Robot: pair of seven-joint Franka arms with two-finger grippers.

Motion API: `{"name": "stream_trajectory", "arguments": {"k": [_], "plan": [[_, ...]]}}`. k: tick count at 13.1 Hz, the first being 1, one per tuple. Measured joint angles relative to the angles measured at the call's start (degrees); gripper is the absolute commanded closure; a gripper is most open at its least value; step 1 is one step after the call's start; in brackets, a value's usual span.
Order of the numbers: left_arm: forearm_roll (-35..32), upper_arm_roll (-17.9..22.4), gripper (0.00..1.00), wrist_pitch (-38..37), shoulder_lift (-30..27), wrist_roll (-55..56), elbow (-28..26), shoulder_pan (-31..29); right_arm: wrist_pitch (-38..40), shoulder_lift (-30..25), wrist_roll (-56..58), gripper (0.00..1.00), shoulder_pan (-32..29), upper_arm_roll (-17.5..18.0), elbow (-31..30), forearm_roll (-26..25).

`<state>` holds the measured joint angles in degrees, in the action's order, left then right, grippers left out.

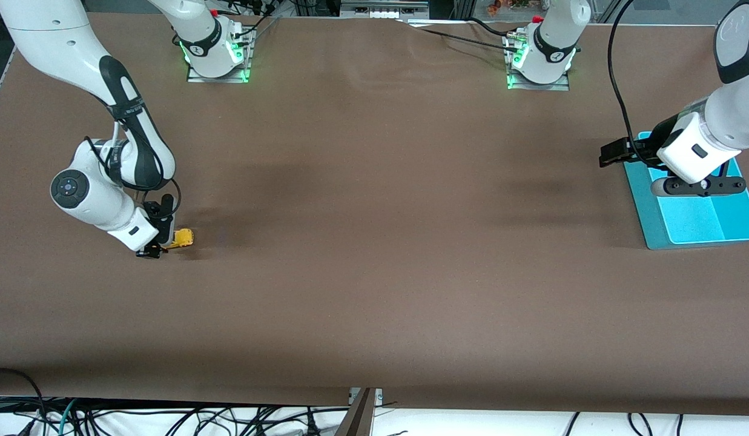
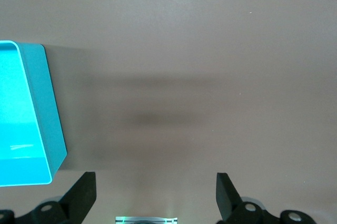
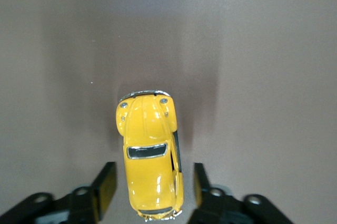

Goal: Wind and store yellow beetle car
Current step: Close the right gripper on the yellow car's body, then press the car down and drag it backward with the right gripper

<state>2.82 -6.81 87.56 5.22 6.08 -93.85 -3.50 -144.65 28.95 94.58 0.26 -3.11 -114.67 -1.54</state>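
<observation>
The yellow beetle car (image 1: 182,238) stands on its wheels on the brown table near the right arm's end. In the right wrist view the car (image 3: 150,155) lies with its rear end between the fingers of my right gripper (image 3: 152,182). A narrow gap shows on each side, so the fingers (image 3: 107,184) straddle the car without touching it. My right gripper (image 1: 153,248) is down at table level. My left gripper (image 1: 613,152) hangs open and holds nothing, over the table at the edge of the teal tray (image 1: 653,230).
The teal tray (image 2: 50,129) lies at the left arm's end of the table and nothing shows in it. Both arm bases stand along the table's edge farthest from the front camera. Cables hang below the edge nearest to that camera.
</observation>
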Motion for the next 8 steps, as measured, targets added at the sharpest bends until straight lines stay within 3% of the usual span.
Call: {"name": "stream_trajectory", "arguments": {"k": [1, 8], "plan": [[0.0, 0.03, 0.0, 0.0, 0.0, 0.0, 0.0, -0.01, 0.01, 0.0, 0.01, 0.98, 0.0, 0.0, 0.0, 0.01], [0.0, 0.38, 0.0, -0.11, -0.09, -1.59, 0.04, -1.53, 0.57, -0.19, -4.61, 0.99, 0.19, 1.02, 0.04, 0.21]]}}
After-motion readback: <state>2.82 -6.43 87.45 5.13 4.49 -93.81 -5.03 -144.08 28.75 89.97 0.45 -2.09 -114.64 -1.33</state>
